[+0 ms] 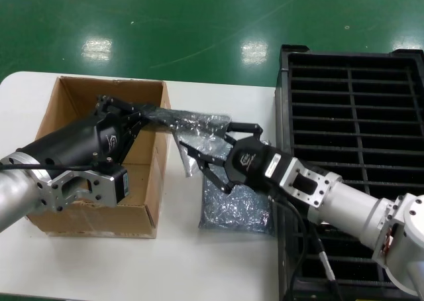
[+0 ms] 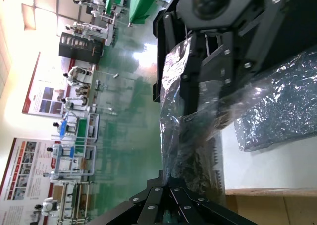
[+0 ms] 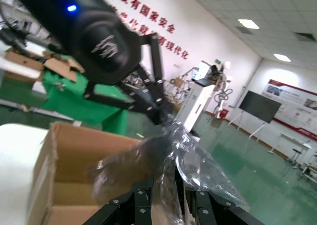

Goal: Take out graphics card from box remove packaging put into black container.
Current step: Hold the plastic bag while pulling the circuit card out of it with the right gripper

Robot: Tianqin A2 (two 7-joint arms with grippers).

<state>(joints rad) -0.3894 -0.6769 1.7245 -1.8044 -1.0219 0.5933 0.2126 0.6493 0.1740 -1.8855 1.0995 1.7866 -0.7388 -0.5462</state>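
Observation:
My left gripper [image 1: 147,117] reaches over the right wall of the brown box [image 1: 73,109] and is shut on one end of the crinkly packaging [image 1: 192,123]. No graphics card shows inside that see-through bag, held off the table. In the left wrist view the left gripper [image 2: 171,183] pinches the packaging [image 2: 173,86] tight. My right gripper [image 1: 199,152] faces it from the right, open, with the bag's other end between its spread fingers. In the right wrist view the packaging [image 3: 198,155] runs down between the right gripper [image 3: 176,190]. The black container [image 1: 358,115] stands at the right.
A second, flatter silvery bag [image 1: 232,211] lies on the white table [image 1: 199,268] under the right gripper, beside the container's left rim. The box [image 3: 74,150] is open-topped. A cable [image 1: 311,248] hangs from the right arm over the container's front.

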